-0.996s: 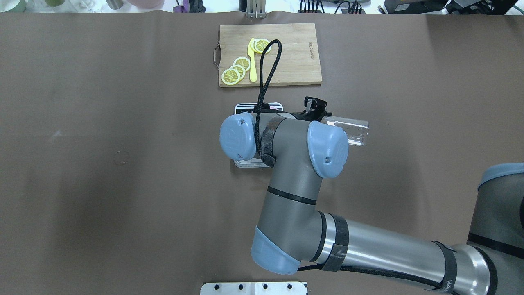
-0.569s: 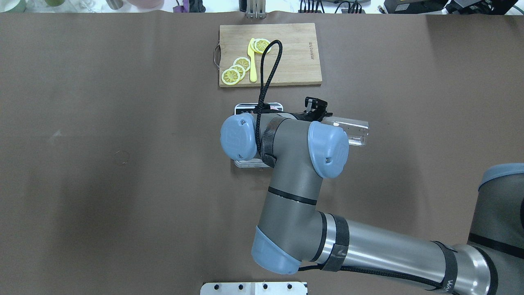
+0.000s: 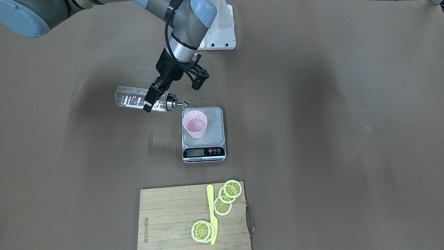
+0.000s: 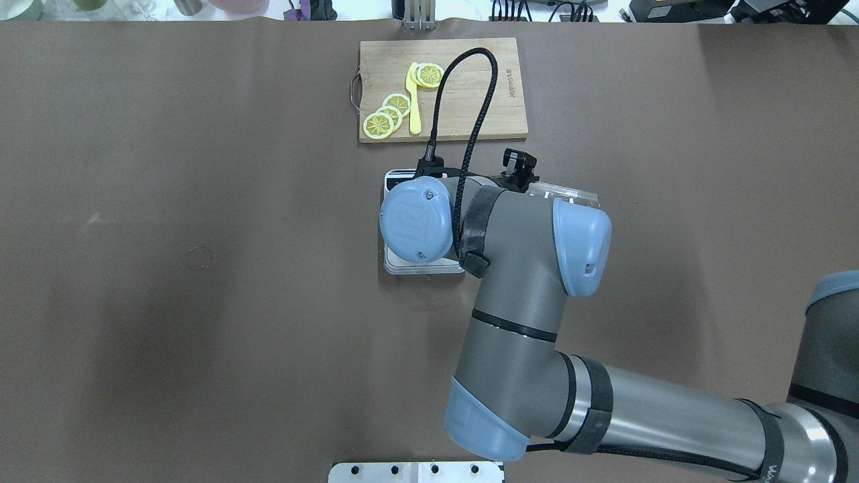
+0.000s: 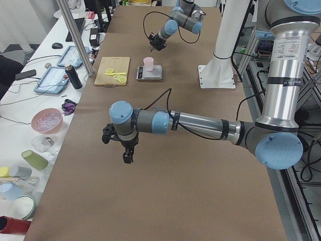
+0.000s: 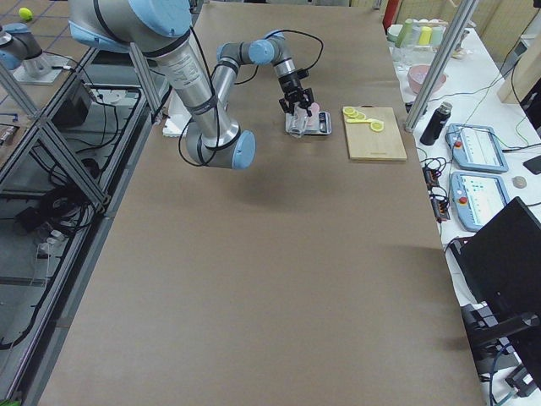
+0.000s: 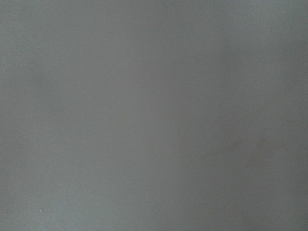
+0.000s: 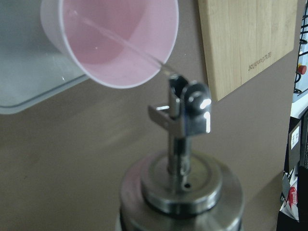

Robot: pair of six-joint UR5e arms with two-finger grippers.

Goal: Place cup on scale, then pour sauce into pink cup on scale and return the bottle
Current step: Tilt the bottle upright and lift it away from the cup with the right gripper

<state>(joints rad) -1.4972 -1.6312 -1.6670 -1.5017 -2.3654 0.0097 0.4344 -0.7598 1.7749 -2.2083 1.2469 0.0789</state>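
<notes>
Bottle (image 3: 130,99): clear glass, up in the air and lying on its side, just beside the scale on the robot's right.
Spout (image 3: 178,103): shiny metal, on the bottle's cap; points at the cup and sits just over its rim.
Sauce (image 8: 126,44): clear like water; runs in one thin stream from the spout down into the cup.
Cup (image 3: 195,124): small and pale pink, no handle; stands upright on the scale's steel top, on the side nearest the bottle.
Scale (image 3: 215,125): flat, on the table, with a silver-grey top; black strip with a small screen and round buttons faces away from the robot, toward the cutting board.
Right gripper (image 3: 152,100): closed tight on the bottle, just behind the metal cap; one black finger lies across the glass.
Left gripper (image 5: 125,152): hangs low over bare table, well apart from the scale; seen only from the side, so cannot tell how far open, and nothing seen in it.
Left wrist camera: only a grey blur.
Cutting board (image 3: 173,215): wooden, near the scale on the side away from the robot.
Lemon slices (image 3: 232,188): yellow, flat on the board, some overlapping.
Knife (image 3: 211,215): yellow, lies on the board between the slices.
Table (image 3: 312,104): brown cover.
</notes>
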